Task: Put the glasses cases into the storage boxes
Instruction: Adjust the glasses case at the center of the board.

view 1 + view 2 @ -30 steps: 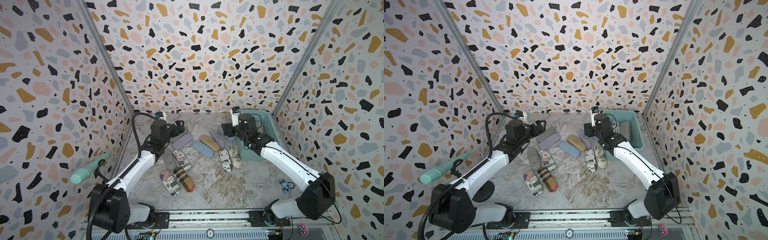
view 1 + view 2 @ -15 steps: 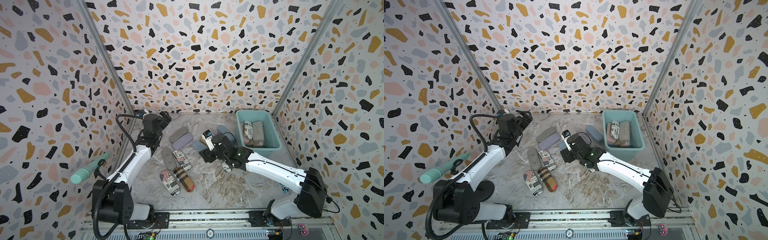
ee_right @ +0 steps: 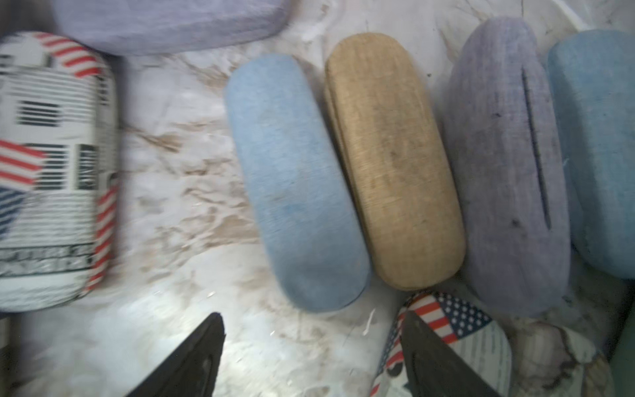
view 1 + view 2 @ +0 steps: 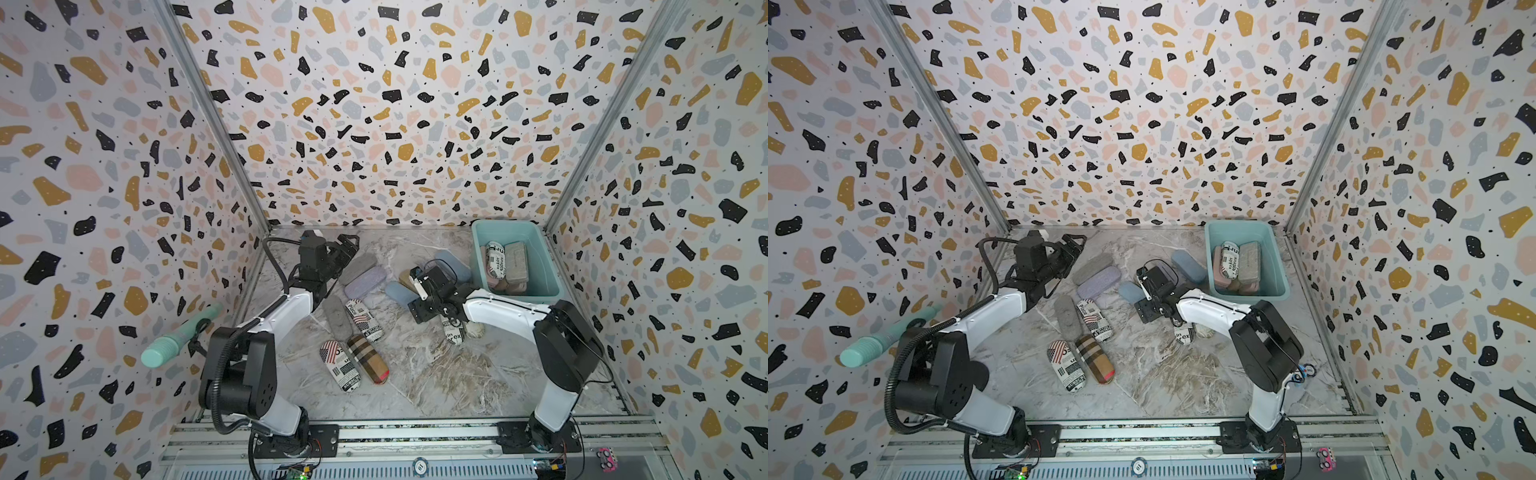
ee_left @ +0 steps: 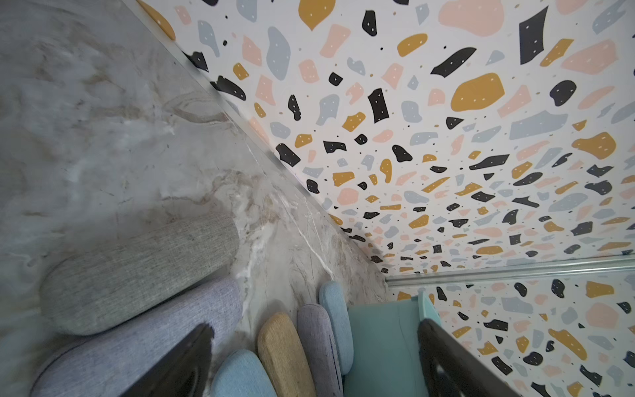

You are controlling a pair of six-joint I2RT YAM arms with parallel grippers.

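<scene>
Left claw (image 5: 314,324): spread wide, empty. Well apart from the teal tub (image 4: 519,296), across the table from it, just beside the grey case (image 4: 358,266) and the lilac case (image 4: 366,283).
Far group: dark grey case (image 4: 337,318), newsprint case (image 4: 365,321), flag-print case (image 4: 340,365), plaid case (image 4: 368,363). Flat on the table, all well apart from the tub.
Row by the tub: blue case (image 3: 295,178), tan case (image 3: 391,161), purple case (image 3: 505,165), second blue case (image 3: 598,147). Side by side and touching, the second blue case nearest the tub wall, the blue case farthest from it.
Right claw (image 3: 311,318): open, holding nothing. Tips just short of the blue case's near end, set either side of its width, near the tub but not over it.
Under the right arm: second newsprint case (image 4: 452,332) and a pale case (image 4: 473,329) beside it, near the tub's front wall. Pale case possibly marbled, too hidden to say.
Tub contents: printed case (image 4: 495,259) and flat grey case (image 4: 516,257) on top, pink cases (image 4: 492,281) beneath.
Step in hand: reaching for a pick, most likely the blue case. About 12 loose, so well short of half done.
Next move: calls for easing forward and down until the jaws sit around the blue case's middle. Tight on the tan case's side, with no gap there for a fingertip. Then closing, lifting, and carrying over the tub rim.
</scene>
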